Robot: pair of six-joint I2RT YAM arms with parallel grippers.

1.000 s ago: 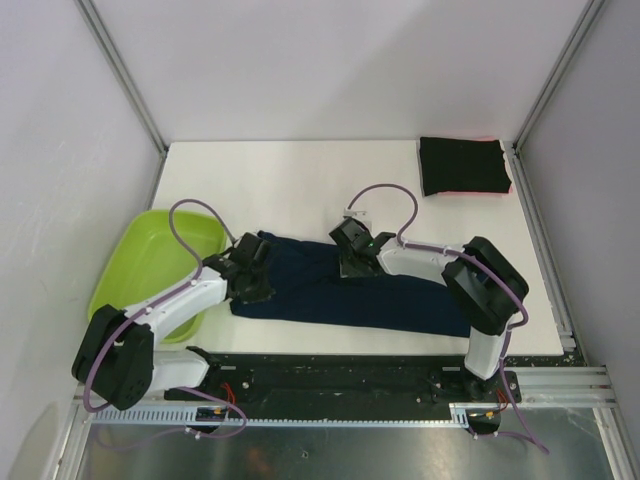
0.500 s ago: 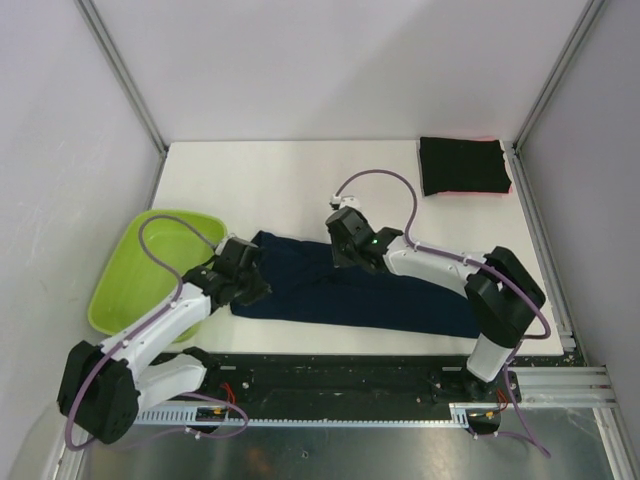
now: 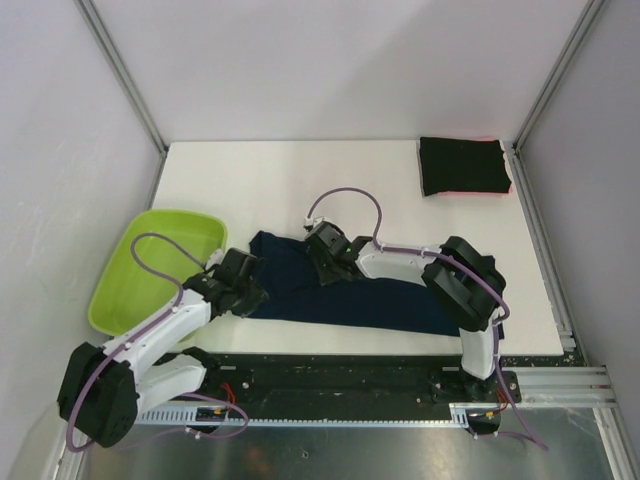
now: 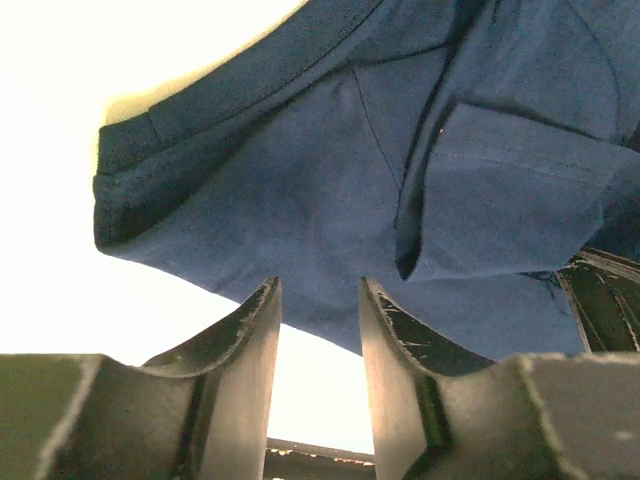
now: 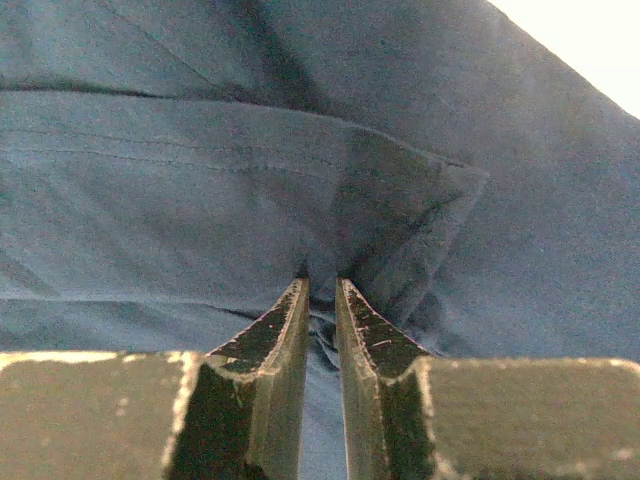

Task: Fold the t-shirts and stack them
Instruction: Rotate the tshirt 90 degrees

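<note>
Item 1: navy t-shirt (image 3: 350,295), near table edge, part-folded into a band, long axis left-to-right, sleeve flap doubled over, seams plain. Lies directly beneath both pincers.
Left gripper (image 4: 318,300): jaws parted, empty, shirt's left hem just beyond the fingertips; nearer arm for that end.
Right gripper (image 5: 320,288): jaws almost together, apparently nipping a pucker of cloth at mid-shirt.
Item 2: black t-shirt (image 3: 463,166), folded, well apart, beyond and right of both pincers, red-pink edge beneath.
</note>
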